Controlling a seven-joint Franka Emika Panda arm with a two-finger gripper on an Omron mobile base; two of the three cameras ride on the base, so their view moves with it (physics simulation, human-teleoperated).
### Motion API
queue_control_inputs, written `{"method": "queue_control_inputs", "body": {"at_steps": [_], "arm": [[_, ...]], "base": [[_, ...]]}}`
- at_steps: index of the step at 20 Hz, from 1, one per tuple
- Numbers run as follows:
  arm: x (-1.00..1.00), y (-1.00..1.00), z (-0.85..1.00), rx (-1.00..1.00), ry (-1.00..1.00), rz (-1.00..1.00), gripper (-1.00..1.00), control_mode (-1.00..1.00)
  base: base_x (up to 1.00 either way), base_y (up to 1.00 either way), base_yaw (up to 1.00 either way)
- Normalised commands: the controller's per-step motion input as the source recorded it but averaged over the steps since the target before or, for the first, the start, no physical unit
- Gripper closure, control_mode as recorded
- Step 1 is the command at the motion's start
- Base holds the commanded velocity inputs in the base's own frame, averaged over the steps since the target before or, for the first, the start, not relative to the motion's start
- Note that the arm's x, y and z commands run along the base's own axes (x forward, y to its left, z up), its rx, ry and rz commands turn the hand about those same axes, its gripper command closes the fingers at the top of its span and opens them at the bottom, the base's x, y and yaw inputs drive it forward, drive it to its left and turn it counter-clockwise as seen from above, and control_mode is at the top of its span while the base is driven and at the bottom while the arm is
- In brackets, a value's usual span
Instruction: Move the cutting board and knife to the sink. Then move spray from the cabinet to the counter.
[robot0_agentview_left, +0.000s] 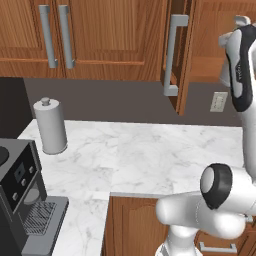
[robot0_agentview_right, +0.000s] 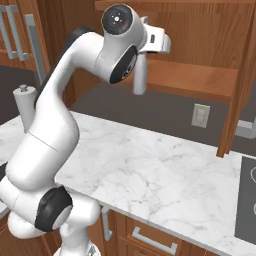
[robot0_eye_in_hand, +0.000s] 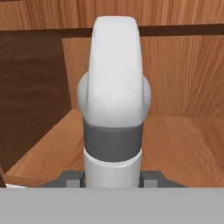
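Jaws (robot0_eye_in_hand: 112, 177) clamped on spray (robot0_eye_in_hand: 114, 87) btwn them, upright, in front of open cabinet (robot0_eye_in_hand: 183, 78), out past shelf edge.

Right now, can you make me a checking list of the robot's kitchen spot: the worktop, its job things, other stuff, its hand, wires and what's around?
Surface: white marble-look counter, bare in the middle.
Job's things: small pale grey-white plastic spray bottle, upright between the finger tips, in front of the shelf of the open reddish-brown wooden wall cabinet.
Clutter: white paper-towel roll standing at the counter's back left; black coffee machine at the left edge.
Grippers: two-finger gripper closed on the spray bottle's upper part, raised at the cabinet opening.
Cables: nothing seen.
Surroundings: one cabinet door swung open, long silver bar handle facing out; pale wall outlet under the cabinet; wooden base units below.
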Motion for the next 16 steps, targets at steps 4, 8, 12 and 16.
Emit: {"method": "queue_control_inputs", "body": {"at_steps": [4,8,12,16], "arm": [[-1.00,0.00,-0.22,0.00,0.00,0.02,1.00,-1.00],[-1.00,0.04,-0.26,0.00,0.00,0.05,1.00,-1.00],[-0.81,0.18,-0.23,0.00,-0.02,0.11,1.00,-1.00],[-0.59,0.21,-0.29,-0.01,-0.08,0.15,1.00,-1.00]], "base": [[0.00,0.00,0.00],[0.00,0.00,0.00],[0.00,0.00,0.00],[0.00,0.00,0.00]]}}
